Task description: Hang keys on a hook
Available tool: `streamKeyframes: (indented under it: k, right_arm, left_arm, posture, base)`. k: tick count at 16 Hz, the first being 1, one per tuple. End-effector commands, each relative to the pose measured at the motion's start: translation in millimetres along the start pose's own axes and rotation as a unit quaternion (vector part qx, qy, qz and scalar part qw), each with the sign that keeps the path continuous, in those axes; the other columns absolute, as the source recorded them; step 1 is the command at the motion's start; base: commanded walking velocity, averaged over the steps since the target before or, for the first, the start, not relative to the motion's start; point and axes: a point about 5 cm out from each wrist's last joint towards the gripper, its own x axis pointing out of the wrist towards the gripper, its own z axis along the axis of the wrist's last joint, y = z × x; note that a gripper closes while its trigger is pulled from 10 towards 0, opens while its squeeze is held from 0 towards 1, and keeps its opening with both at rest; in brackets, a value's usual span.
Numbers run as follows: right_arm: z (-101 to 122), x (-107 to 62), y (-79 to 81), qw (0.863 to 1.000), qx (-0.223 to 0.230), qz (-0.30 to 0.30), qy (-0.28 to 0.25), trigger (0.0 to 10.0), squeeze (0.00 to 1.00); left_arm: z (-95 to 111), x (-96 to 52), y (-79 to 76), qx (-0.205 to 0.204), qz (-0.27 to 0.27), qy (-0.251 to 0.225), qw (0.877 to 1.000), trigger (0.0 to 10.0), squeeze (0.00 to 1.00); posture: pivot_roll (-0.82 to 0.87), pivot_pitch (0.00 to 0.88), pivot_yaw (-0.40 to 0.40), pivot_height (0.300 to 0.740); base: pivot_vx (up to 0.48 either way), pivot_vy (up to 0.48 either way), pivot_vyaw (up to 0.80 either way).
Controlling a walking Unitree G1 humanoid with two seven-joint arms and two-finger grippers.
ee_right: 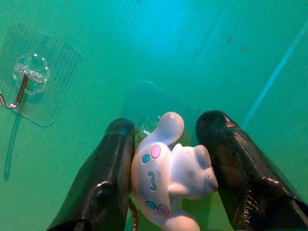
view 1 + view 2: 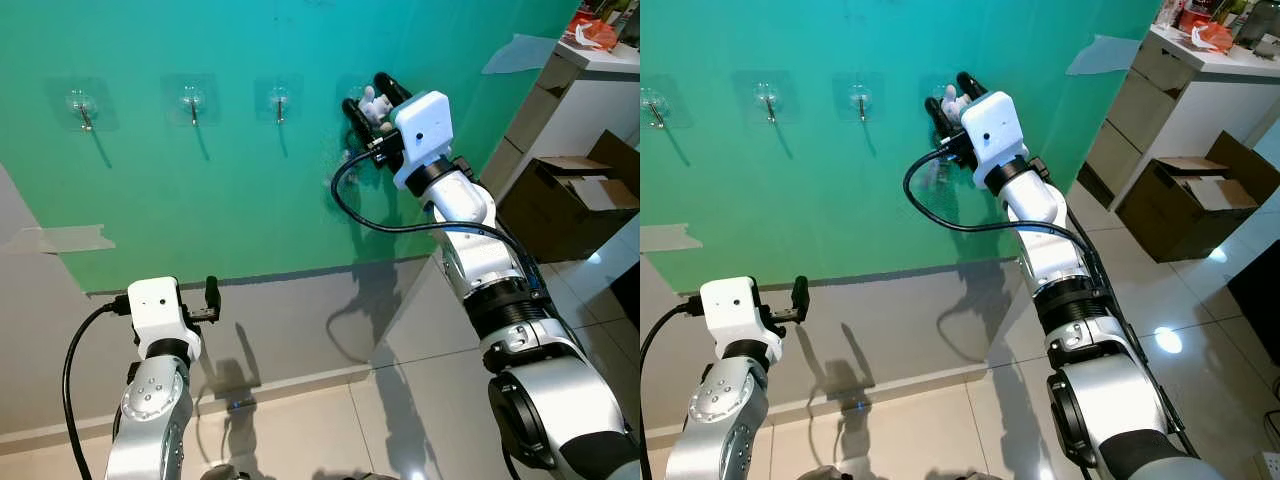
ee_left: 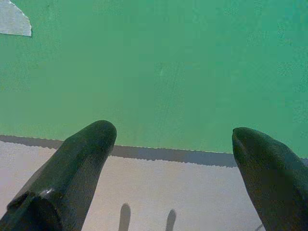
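The right gripper (image 2: 372,100) is up against the green wall panel (image 2: 220,200), its two black fingers closed around a white cartoon-figure keychain charm with pink and blue spots (image 1: 171,175). In the right wrist view the charm sits squeezed between both fingers (image 1: 103,178), and just behind it a clear adhesive wall hook (image 1: 144,122) is partly hidden by the charm; whether the ring has caught on the hook cannot be told. The keys themselves are hard to make out below the gripper. No readable writing or brand shows on the charm or the hooks.

To the left along the wall runs a row of three more clear adhesive hooks with metal prongs (image 2: 279,100), all well apart from the gripper. A strip of pale masking tape (image 2: 60,238) sticks at the panel's left edge.

Low and near, the left gripper (image 3: 173,168) hangs with its fingers spread wide apart and nothing between them, facing the lower edge of the green panel.

Far right, an open brown cardboard box (image 2: 575,190) stands on the glossy tiled floor (image 2: 420,400) beside a white cabinet (image 2: 570,100).
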Motion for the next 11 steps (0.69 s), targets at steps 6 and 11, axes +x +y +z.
streamKeyframes:
  k: [6,11]
  right_arm:
    - [18.3,11.5,-11.0,0.999,-0.014,-0.024,-0.042,10.0,0.0]
    - [29.0,25.4,-11.1,0.997,-0.015,-0.043,-0.068,10.0,0.0]
  left_arm:
    - [6.0,3.8,-4.9,-0.003,-0.002,-0.012,1.0,10.0,0.0]
    - [8.0,6.3,-5.0,-0.001,-0.003,-0.016,1.0,10.0,0.0]
  posture:
    - [0.05,0.0,-0.115,0.74]
    - [0.06,0.0,-0.115,0.74]
  base:
    - [0.0,0.0,0.0]
    - [0.0,0.0,0.0]
